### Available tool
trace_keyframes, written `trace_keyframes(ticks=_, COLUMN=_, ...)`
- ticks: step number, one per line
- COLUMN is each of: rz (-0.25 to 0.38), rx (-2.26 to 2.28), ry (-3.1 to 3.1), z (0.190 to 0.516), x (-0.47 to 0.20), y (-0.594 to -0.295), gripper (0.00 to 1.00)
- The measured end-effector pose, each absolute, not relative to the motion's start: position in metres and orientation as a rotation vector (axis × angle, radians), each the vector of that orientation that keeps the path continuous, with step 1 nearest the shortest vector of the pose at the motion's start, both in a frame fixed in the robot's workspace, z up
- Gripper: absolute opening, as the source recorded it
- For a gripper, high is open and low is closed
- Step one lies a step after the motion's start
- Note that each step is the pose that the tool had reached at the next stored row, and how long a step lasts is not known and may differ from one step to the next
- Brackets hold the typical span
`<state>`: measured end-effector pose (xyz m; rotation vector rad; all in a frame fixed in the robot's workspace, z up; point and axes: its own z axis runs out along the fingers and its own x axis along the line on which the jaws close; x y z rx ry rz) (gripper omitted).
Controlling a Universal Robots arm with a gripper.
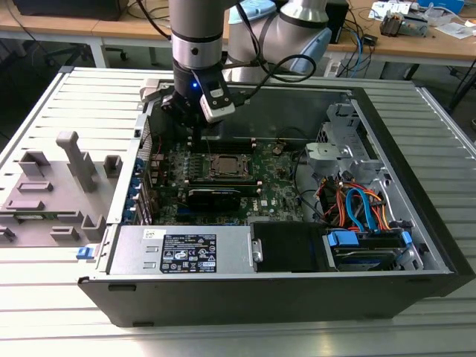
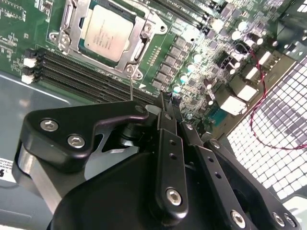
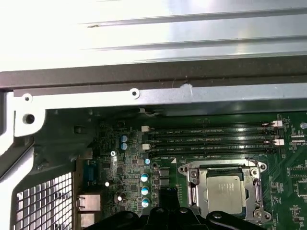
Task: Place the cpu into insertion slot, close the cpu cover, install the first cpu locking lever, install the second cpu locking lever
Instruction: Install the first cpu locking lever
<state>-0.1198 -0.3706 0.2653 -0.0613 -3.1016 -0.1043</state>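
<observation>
Above the open black computer case [image 1: 416,245], the black gripper [image 2: 168,103] hangs over the green motherboard [image 1: 264,175], near the case's far wall; its fingers look pressed together, grasping nothing. Beside it, the long black memory slots [image 3: 206,139] lie right along that wall. On the ribbed grey metal table [image 1: 67,297] rests the case. Inside it, the small silvery square cpu [image 2: 105,31] sits in the dark square insertion slot [image 3: 225,189], with the thin silvery cpu cover [image 2: 141,45] framing it.
</observation>
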Motion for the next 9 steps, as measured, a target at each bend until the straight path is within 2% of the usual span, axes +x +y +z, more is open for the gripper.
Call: trace_keyframes(ticks=9, rz=-0.104, rx=-0.061, ry=-3.102, z=0.2651, x=-0.1205, y=-0.3597, gripper=0.11)
